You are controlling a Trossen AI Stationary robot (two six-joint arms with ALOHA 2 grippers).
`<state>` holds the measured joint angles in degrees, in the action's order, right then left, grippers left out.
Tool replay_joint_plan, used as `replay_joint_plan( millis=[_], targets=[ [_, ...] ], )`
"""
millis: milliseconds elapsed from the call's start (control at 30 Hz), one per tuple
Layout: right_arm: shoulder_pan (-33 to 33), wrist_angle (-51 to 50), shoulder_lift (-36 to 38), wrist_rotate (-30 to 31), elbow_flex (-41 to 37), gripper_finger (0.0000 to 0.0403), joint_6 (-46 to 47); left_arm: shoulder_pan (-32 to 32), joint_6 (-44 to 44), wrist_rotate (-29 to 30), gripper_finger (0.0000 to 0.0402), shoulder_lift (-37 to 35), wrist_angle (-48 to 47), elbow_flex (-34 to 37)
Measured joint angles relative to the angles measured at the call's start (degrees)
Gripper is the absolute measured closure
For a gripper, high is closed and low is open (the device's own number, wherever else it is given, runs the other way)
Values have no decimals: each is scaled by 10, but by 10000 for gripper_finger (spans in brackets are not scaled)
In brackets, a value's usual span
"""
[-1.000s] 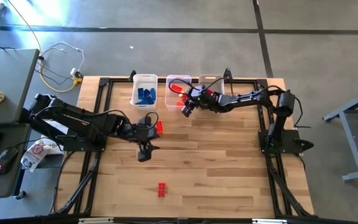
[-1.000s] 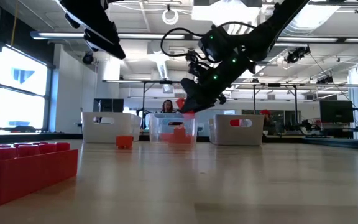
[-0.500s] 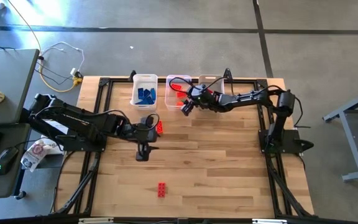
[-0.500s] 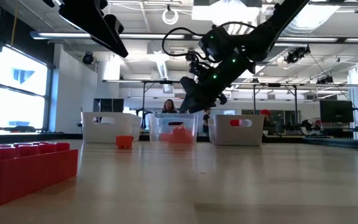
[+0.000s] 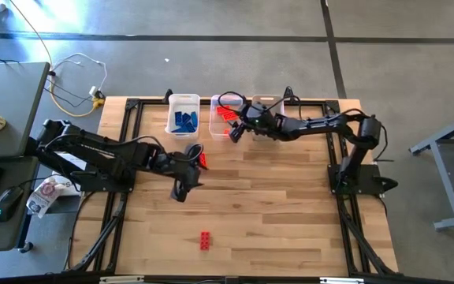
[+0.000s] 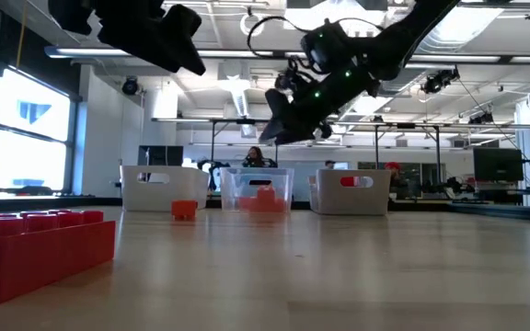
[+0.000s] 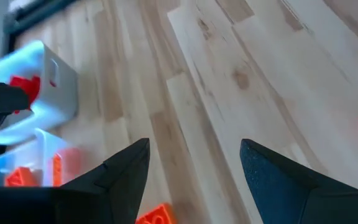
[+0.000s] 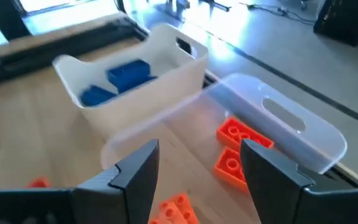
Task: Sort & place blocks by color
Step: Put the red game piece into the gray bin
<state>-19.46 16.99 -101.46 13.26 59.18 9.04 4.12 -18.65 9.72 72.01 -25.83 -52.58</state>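
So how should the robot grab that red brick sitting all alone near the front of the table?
Probably from straight above. The red brick lies flat, studs up, with bare wood all round it. Pinch its two long side walls near the middle, since those flat faces sit closest together.

Around your wooden table (image 5: 274, 213) you have grey concrete floor (image 5: 211, 71), a desk (image 5: 2, 102) alongside, bright windows (image 6: 26, 129), and ceiling lights (image 6: 256, 20) over distant workbenches (image 6: 449, 198).
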Motion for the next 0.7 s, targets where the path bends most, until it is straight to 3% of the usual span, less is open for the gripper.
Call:
replay_joint_plan(
  millis=[400, 700],
  targets=[
    [57, 0, 67, 1, 0, 192, 3, -9, -31, -61, 163, 0, 22, 0],
    [122, -3, 76, 2, 0, 192, 57, -9, -70, -114, 163, 0, 22, 0]
  ],
)
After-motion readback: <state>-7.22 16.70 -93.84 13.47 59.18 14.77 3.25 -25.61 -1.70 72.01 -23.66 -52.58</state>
